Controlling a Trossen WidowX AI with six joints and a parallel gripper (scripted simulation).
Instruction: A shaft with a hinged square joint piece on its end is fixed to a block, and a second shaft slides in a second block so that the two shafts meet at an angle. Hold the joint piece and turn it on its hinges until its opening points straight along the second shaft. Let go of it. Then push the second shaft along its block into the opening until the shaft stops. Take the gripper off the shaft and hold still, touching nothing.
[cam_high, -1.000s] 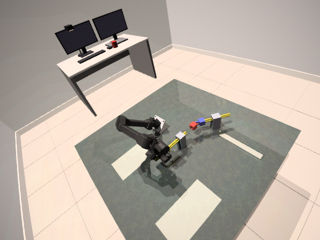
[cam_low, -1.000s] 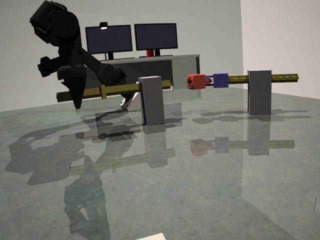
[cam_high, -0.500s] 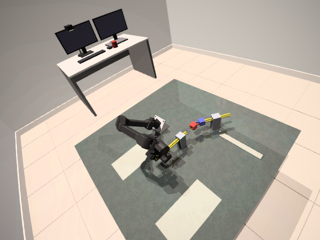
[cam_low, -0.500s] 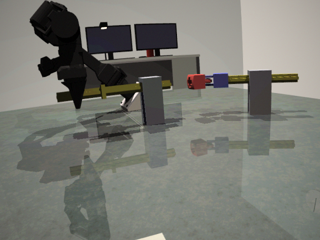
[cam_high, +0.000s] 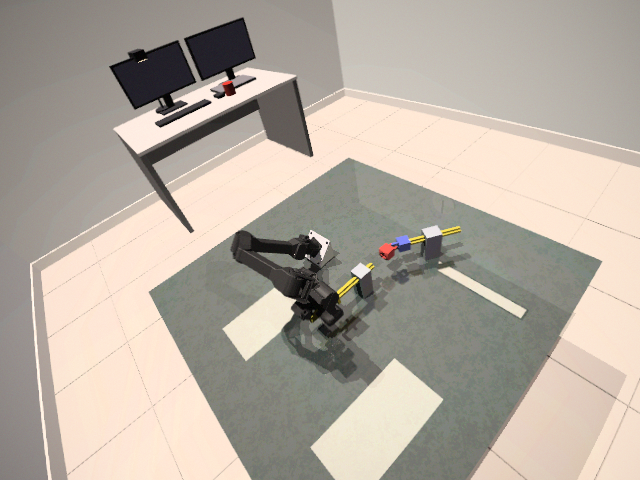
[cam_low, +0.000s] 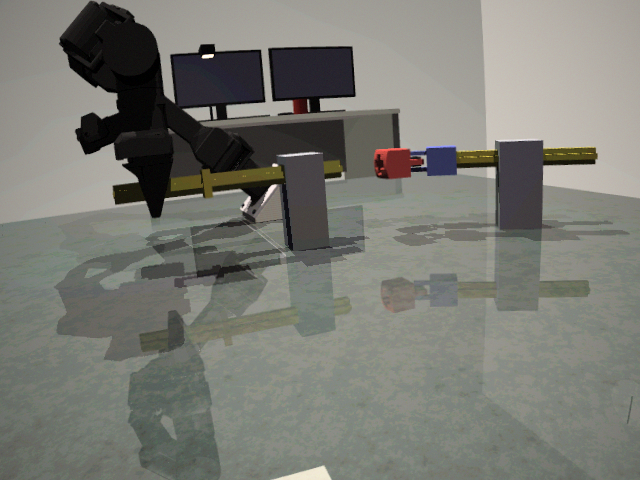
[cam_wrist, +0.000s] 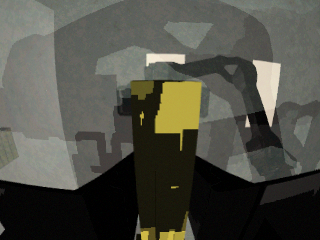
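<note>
Yellow sliding shaft (cam_high: 348, 286) (cam_low: 248, 178) (cam_wrist: 179, 107) is being grasped by the black claw (cam_high: 330, 328) (cam_low: 156, 214) (cam_wrist: 159, 154), its tapered fingers being closed on the long, ridged bar toward the outer end. The claw is being pointed downward, its tips being held above the surface (cam_high: 439, 330) (cam_low: 361, 387) (cam_wrist: 27, 65), which is being marked by mottled grey-green texture and glossy reflections. A small yellow crosspiece (cam_low: 207, 183) is being carried on the shaft, between claw and block.

The shaft is being supported by an upright, flat-faced grey block (cam_high: 364, 284) (cam_low: 306, 201); its inner end is being exposed just beyond the block's far face.

Red joint piece (cam_high: 386, 251) (cam_low: 393, 163), boxy with an opening, is being borne by hinges on a blue forked piece (cam_high: 403, 243) (cam_low: 442, 160). This is being carried by the fixed yellow shaft (cam_high: 451, 230) (cam_low: 568, 155), which is being held level through a second grey block (cam_high: 432, 246) (cam_low: 519, 186). The opening is being turned toward the sliding shaft's side; exact alignment is not being shown clearly.

Open room is being left between the inner shaft end and the red piece; no contact is being made there. Between crosspiece and block, a stretch of bare shaft is being exposed.
</note>
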